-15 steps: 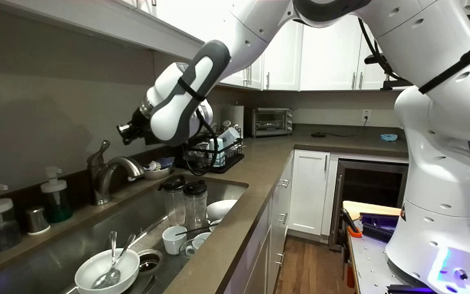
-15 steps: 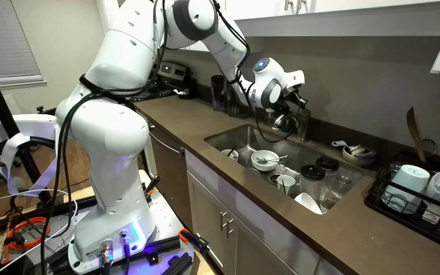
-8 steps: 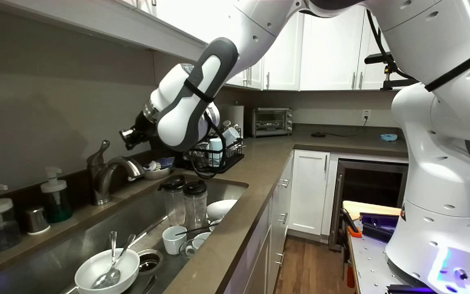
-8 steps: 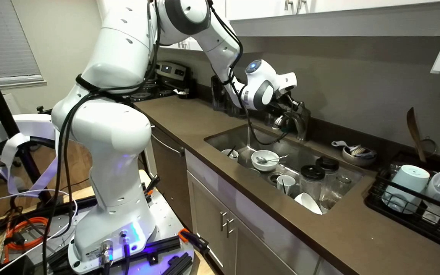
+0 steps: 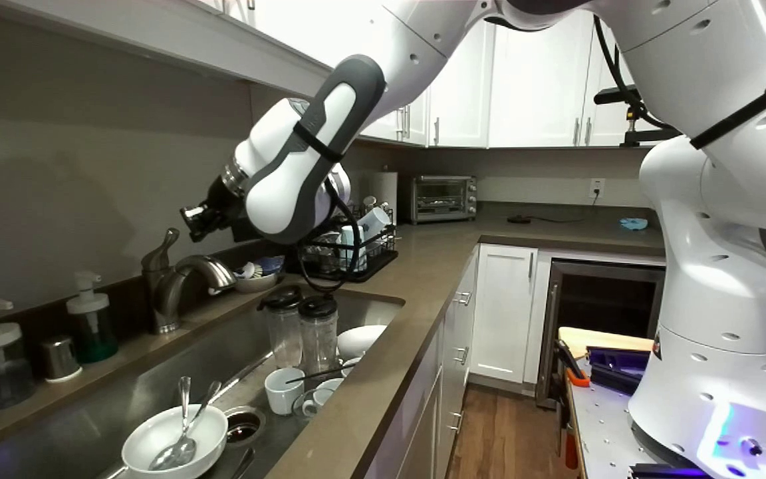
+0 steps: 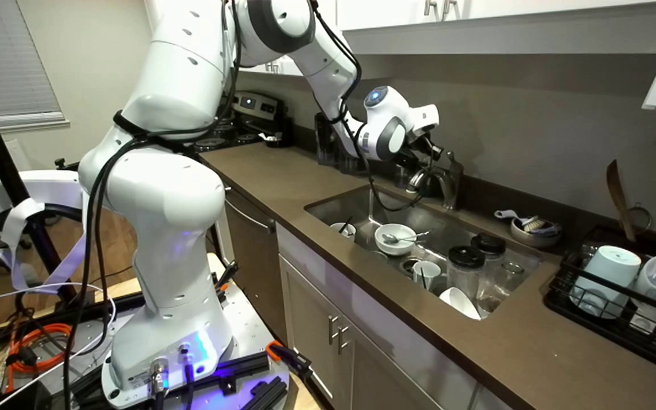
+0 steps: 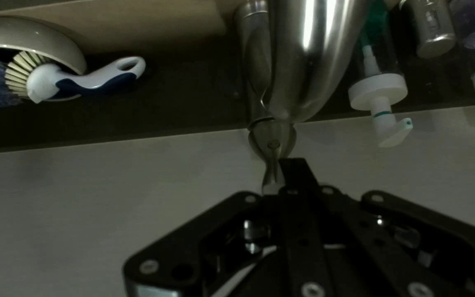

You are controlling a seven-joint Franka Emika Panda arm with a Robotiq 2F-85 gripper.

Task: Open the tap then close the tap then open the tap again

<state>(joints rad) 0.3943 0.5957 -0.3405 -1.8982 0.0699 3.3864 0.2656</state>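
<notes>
Silvery tap point(image 5: 165, 299) stands at wall-side edge of sink point(image 5: 150, 386), spout point(image 5: 205, 267) arching over it, lever handle point(image 5: 159, 251) slanting up. Soap pumps point(image 5: 90, 309) to one side, bowl point(image 5: 255, 286) with brush point(image 7: 72, 84) to other, wall point(image 6: 561, 125) close behind. Open air between tap and cabinets point(image 6: 533, 10) overhead; strip of tabletop point(image 6: 556, 353) between sink and front edge. Arm point(image 5: 320, 143) arches across, forearm sloping down, wrist tipped toward wall. Black pincer point(image 7: 295, 167), fingers together, hangs above spout, near handle, gap showing in both exterior views.
</notes>
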